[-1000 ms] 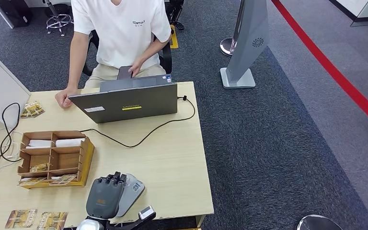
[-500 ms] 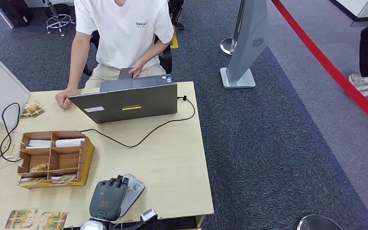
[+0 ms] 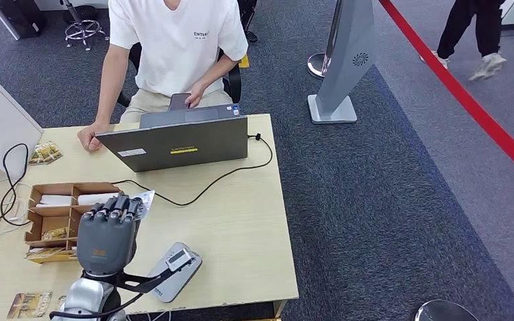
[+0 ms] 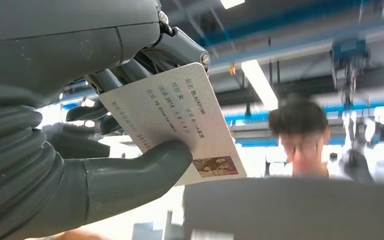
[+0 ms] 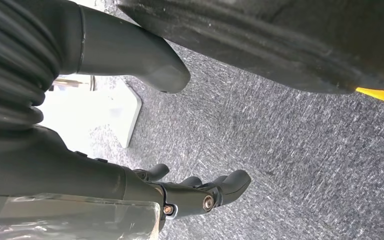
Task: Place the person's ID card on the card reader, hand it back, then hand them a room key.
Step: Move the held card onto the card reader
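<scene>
My left hand point(image 3: 107, 231) is raised above the desk in front of the wooden organizer point(image 3: 47, 221). It pinches the white ID card point(image 4: 180, 115) between thumb point(image 4: 135, 170) and fingers, printed side and small photo showing. A corner of the card point(image 3: 144, 198) pokes out past the fingers in the head view. The grey card reader point(image 3: 174, 271) lies bare near the desk's front edge, to the right of the hand. The person point(image 3: 174, 40) sits behind the laptop point(image 3: 174, 144), one hand point(image 3: 90, 137) on the desk. My right hand point(image 5: 105, 175) hangs over the carpet, fingers apart, holding nothing.
The organizer holds white and patterned cards. More patterned cards point(image 3: 30, 304) lie at the desk's front left, another point(image 3: 43, 153) at the back left. A black cable point(image 3: 194, 194) crosses the desk from the laptop. A grey stand point(image 3: 341, 60) is on the carpet; a passer-by point(image 3: 472, 33) walks behind.
My left hand has lifted off the card reader with the ID card and moved forward and left, toward the person. The reader is now uncovered. A passer-by has walked along the back right.
</scene>
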`<action>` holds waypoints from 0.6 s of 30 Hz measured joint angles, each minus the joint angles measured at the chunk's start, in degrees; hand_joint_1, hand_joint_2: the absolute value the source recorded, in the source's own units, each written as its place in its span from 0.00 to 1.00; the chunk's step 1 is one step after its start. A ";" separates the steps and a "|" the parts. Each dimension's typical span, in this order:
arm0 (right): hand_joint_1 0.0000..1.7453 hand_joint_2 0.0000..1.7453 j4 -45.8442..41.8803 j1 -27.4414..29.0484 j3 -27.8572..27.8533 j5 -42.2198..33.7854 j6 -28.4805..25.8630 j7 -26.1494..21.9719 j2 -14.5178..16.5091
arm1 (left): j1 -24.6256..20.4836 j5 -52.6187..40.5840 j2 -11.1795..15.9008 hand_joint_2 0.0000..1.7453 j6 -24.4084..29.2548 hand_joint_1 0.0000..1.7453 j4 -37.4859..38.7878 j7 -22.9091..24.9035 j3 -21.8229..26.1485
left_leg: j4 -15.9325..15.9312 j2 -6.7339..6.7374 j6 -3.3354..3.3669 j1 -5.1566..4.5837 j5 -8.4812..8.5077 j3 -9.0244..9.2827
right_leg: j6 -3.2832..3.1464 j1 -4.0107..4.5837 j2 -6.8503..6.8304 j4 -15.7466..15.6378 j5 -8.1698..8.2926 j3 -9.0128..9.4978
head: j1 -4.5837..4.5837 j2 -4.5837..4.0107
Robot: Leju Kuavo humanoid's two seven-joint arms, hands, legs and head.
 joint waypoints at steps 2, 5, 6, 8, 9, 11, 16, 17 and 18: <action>0.00 1.00 0.00 -0.07 0.10 0.49 0.37 -0.09 -0.09 | -2.37 0.00 0.28 1.00 -0.11 1.00 -0.83 -0.50 1.15 | 0.00 0.00 0.00 0.00 0.00 0.00 | -0.01 0.00 0.00 0.00 0.01 0.00 | 0.01 0.00; 0.00 1.00 0.01 -0.19 0.47 1.24 1.00 -0.35 -0.27 | -7.16 0.00 0.68 1.00 -0.24 1.00 -0.54 -0.13 2.95 | 0.01 0.00 0.00 0.00 0.03 0.00 | -0.04 0.00 -0.01 0.00 0.05 -0.01 | 0.00 0.00; 0.00 1.00 0.01 -0.22 0.64 1.47 1.25 -0.47 -0.36 | -9.04 0.00 0.80 1.00 -0.23 1.00 0.00 -0.10 3.44 | 0.01 -0.02 -0.01 0.00 0.05 0.00 | -0.04 0.00 -0.02 0.00 0.05 0.00 | 0.00 0.01; 0.00 1.00 0.01 -0.31 0.95 1.82 1.75 -0.73 -0.54 | -12.98 0.00 0.92 1.00 -0.17 1.00 1.94 -0.56 4.60 | 0.01 -0.06 -0.04 0.00 0.07 0.00 | -0.04 0.00 -0.06 0.01 0.06 0.01 | 0.00 0.01; 0.00 1.00 0.01 -0.36 1.08 1.97 1.96 -0.84 -0.60 | -14.85 0.00 0.92 1.00 -0.14 1.00 3.20 -0.89 5.24 | 0.01 -0.07 -0.05 0.00 0.08 0.00 | -0.04 0.00 -0.07 0.02 0.07 0.02 | 0.00 0.01; 0.00 1.00 0.01 -0.44 1.35 2.32 2.38 -0.99 -0.73 | -18.31 0.00 0.91 1.00 -0.11 1.00 6.12 -1.18 6.54 | 0.01 -0.06 -0.05 0.00 0.09 0.01 | -0.04 0.00 -0.05 0.03 0.09 0.01 | 0.01 0.00; 0.00 1.00 0.01 -0.58 2.22 2.95 3.22 -1.09 -1.03 | -25.96 0.00 1.04 1.00 -0.07 1.00 15.27 0.71 8.72 | 0.01 -0.06 -0.09 0.01 0.11 0.00 | -0.04 0.00 -0.05 0.03 0.10 0.00 | 0.01 0.01; 0.00 1.00 0.01 -0.61 2.36 3.08 3.42 -1.14 -1.09 | -27.27 0.00 1.10 1.00 -0.06 1.00 17.22 1.34 8.91 | 0.01 -0.06 -0.09 0.01 0.11 0.00 | -0.04 0.00 -0.05 0.03 0.10 0.00 | -0.01 0.01; 0.00 1.00 0.01 -0.65 2.48 3.25 3.60 -1.21 -1.14 | -28.57 0.00 1.20 1.00 -0.05 1.00 19.24 2.10 9.04 | 0.01 -0.06 -0.09 0.01 0.10 0.00 | -0.04 0.00 -0.04 0.04 0.10 -0.01 | 0.00 0.01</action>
